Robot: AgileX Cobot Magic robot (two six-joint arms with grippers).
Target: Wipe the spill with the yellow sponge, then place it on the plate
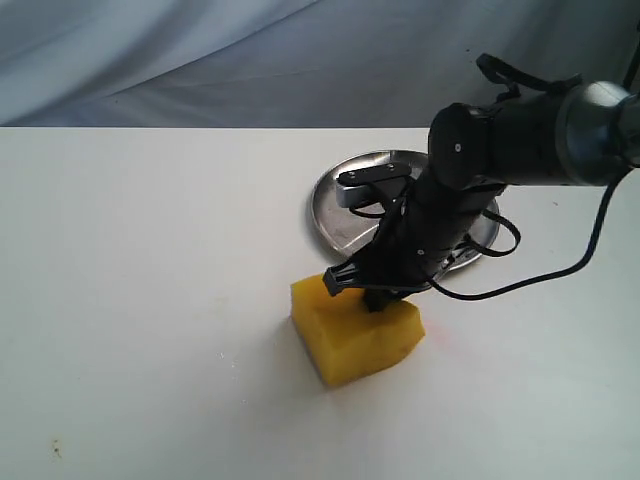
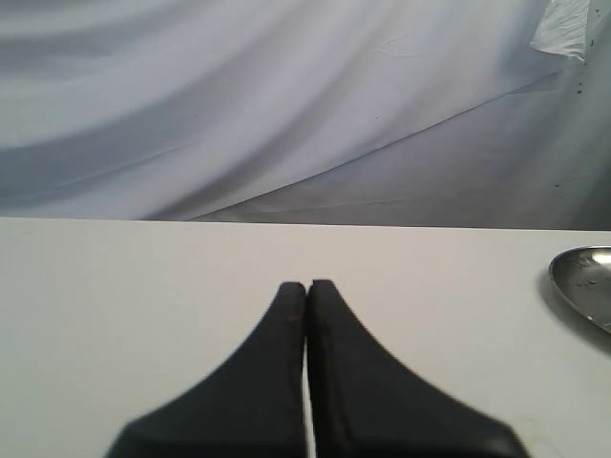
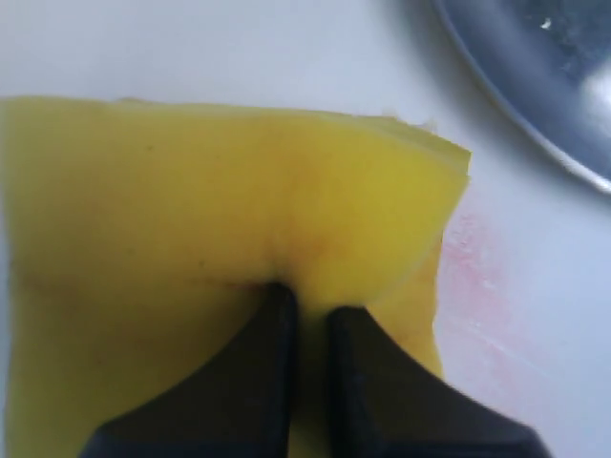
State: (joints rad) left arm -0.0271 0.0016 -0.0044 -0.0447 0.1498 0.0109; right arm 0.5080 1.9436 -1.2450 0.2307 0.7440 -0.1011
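Observation:
The yellow sponge (image 1: 355, 332) (image 3: 220, 219) rests on the white table in front of the plate (image 1: 345, 205) (image 3: 535, 86). My right gripper (image 1: 385, 295) (image 3: 310, 301) presses down on the sponge's top, shut on a pinch of the foam, which dents around the fingertips. The silver plate lies just behind the right arm, partly covered by it. No amber spill shows; it may be under the sponge. A faint pink smear (image 3: 482, 277) lies on the table beside the sponge. My left gripper (image 2: 306, 284) is shut on nothing, hovering over bare table, out of the exterior view.
The white table (image 1: 150, 280) stretches wide to the left and front. A grey cloth backdrop (image 1: 250, 60) hangs behind the table. The plate's rim (image 2: 584, 281) shows at the edge of the left wrist view. A black cable (image 1: 560, 265) loops from the right arm.

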